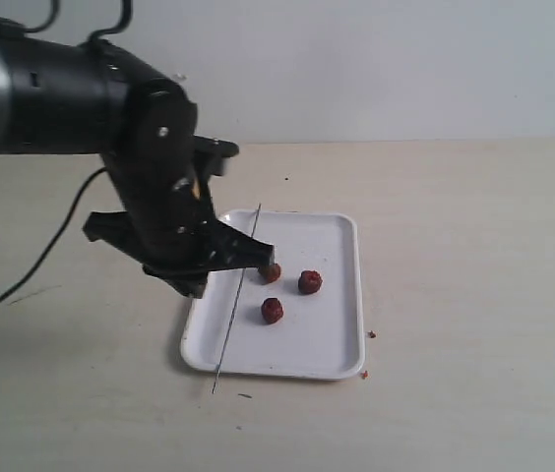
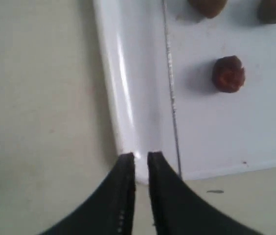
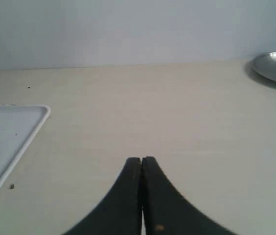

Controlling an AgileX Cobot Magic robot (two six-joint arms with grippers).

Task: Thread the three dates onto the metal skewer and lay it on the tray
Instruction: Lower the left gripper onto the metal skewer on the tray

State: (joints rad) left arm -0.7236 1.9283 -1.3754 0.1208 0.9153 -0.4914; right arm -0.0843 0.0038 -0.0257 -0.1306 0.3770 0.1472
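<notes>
The left end effector (image 2: 140, 160) hovers low over the tray (image 1: 329, 339), at its near left corner, its jaws parted only a crack and holding nothing. The right end effector (image 3: 141, 164) waits well off over the bare bench (image 1: 455, 246), pressed shut and empty. The metal skewer (image 1: 237, 295) lies loose along the tray's left side, one tip poking out past the near rim. The three dates (image 1: 271, 272) (image 1: 309, 282) (image 1: 272, 311) sit unthreaded just beside it. The danger lies in the pickup: the rod is thin and lies flat, so such a narrow opening may nudge it aside rather than straddle it. A fingertip catching the rim could also jolt the tray and set the round fruit rolling.
</notes>
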